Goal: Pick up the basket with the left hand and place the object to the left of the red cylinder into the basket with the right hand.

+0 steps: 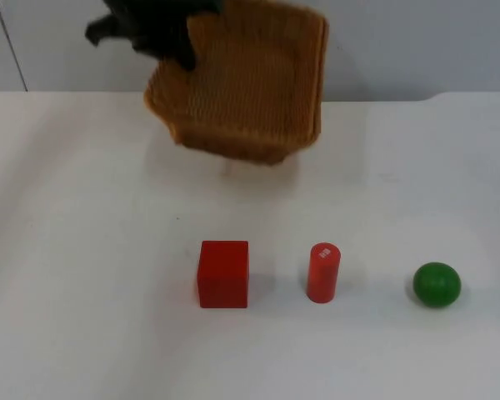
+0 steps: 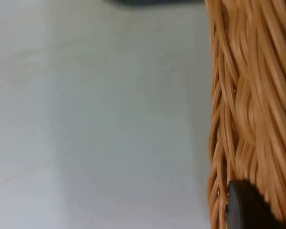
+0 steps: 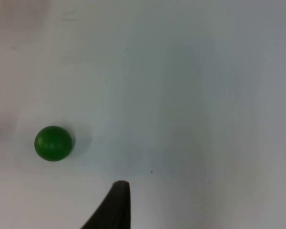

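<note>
A woven tan basket hangs tilted above the far middle of the table, with my left gripper shut on its left rim. In the left wrist view the basket's weave runs close beside a black fingertip. Toward the front of the table, a red cube sits just left of the upright red cylinder. My right gripper hovers over bare table, some way from the green ball.
The green ball rests to the right of the cylinder, near the table's right side. The white table top ends at the grey partition wall behind the basket.
</note>
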Controlling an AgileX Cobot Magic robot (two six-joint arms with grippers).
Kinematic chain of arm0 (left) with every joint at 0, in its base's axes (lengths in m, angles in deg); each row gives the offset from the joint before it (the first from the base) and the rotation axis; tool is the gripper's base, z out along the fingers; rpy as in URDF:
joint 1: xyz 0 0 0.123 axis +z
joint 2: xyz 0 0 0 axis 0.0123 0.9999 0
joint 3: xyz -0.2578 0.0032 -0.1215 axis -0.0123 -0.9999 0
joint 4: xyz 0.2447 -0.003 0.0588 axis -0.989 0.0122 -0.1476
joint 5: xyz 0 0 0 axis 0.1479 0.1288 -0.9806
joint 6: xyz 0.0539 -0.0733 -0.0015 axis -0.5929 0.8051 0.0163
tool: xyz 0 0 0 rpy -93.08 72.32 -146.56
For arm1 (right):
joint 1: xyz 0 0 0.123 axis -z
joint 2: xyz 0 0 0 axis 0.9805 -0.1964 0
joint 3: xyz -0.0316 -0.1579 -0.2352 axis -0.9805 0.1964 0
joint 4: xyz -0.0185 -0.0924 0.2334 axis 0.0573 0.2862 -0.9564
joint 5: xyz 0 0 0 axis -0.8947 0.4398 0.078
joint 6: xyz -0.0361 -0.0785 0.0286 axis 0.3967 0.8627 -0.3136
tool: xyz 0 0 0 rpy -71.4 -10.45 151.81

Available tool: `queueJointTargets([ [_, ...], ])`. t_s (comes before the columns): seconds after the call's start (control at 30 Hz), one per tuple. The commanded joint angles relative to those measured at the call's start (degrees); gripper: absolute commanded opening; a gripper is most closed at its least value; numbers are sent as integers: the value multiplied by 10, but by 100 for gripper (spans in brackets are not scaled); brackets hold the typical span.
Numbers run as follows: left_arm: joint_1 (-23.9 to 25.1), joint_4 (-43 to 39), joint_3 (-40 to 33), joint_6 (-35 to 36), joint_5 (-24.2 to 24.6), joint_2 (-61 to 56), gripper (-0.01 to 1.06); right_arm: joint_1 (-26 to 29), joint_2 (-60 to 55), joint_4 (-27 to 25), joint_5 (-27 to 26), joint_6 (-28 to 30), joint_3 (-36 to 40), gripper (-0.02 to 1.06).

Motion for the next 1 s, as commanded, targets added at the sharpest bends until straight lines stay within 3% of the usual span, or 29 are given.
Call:
queueJointTargets([
  [0.0, 8, 14, 7, 7, 19, -45, 0, 3, -1, 2, -2, 3, -1, 105],
  [0.2, 45, 52, -2, 4, 19, -122, 0, 3, -1, 2, -2, 3, -1, 105],
  [0.37, 77, 53, -99, -16, 19, -215, 0, 3, -1, 2, 0, 3, -1, 105],
  [0.5, 132, 157, -275, -99, 19, -317, 0, 3, -1, -1, 1, 3, -1, 105],
  [0.53, 132, 157, -275, -99, 19, -317, 0, 3, -1, -1, 1, 3, -1, 105],
  [0.67, 163, 147, -436, -153, 19, -400, 0, 3, -1, -2, 5, 3, -1, 105],
  [0.7, 163, 147, -436, -153, 19, -400, 0, 3, -1, -2, 5, 3, -1, 105],
  [0.8, 179, 136, -552, -196, 19, -473, 0, 3, -1, -2, 5, 3, -1, 105],
  [0.83, 179, 136, -552, -196, 19, -473, 0, 3, -1, -2, 5, 3, -1, 105],
  [0.97, 220, 113, -671, -214, 19, -552, 0, 3, -1, -2, 5, 3, -1, 105],
])
